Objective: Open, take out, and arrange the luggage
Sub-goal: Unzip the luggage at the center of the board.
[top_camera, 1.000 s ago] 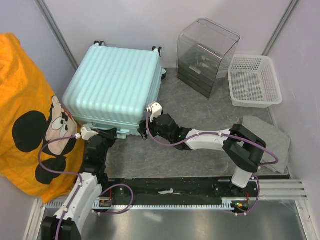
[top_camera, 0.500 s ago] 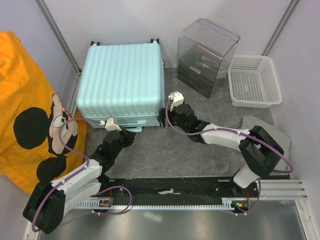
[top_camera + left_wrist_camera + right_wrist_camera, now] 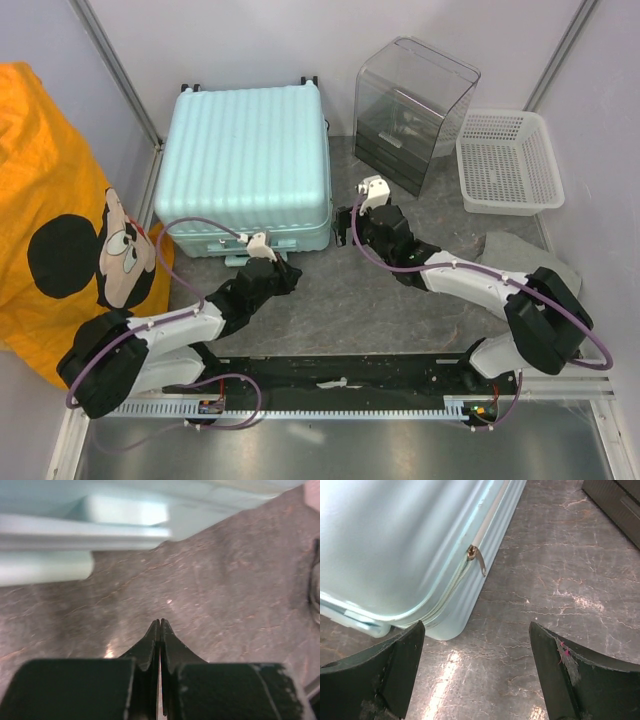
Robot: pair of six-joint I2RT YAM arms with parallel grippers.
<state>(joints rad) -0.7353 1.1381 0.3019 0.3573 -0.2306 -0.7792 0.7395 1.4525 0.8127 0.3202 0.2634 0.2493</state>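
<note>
- Grey marbled tabletop [image 3: 400, 310], enclosed by white walls, seen from above.
- Item: luggage [image 3: 245, 160], mint, ribbed hard shell. It is closed and lies flat, shell upward, at 11 o'clock on the tabletop, with spinner wheels [image 3: 195, 89] at its far edge.
- Item: zipper pull [image 3: 479, 560], metal, hanging at the seam on the luggage's side wall. In the right wrist view it sits at 12 o'clock from the gap between the jaws.
- Item: left gripper [image 3: 288, 272], at 7 o'clock from centre, just off the near edge of the luggage. Its fingertips [image 3: 155, 630] are pressed together with nothing between them, over bare tabletop.
- Item: right gripper [image 3: 345, 228], near centre, just beside the near right corner of the luggage. Its jaws are spread wide, holding nothing, and stand apart from the shell.
- Item: clear plastic box [image 3: 415, 105], upright, at 1 o'clock.
- Item: white mesh basket [image 3: 508, 160], at 2 o'clock, just beside the box.
- Item: orange cloth [image 3: 50, 180] with a cartoon mouse print, at 9 o'clock, off the left edge of the tabletop.
- Item: grey folded cloth [image 3: 515, 250], at 4 o'clock, partly hidden by the right arm.
</note>
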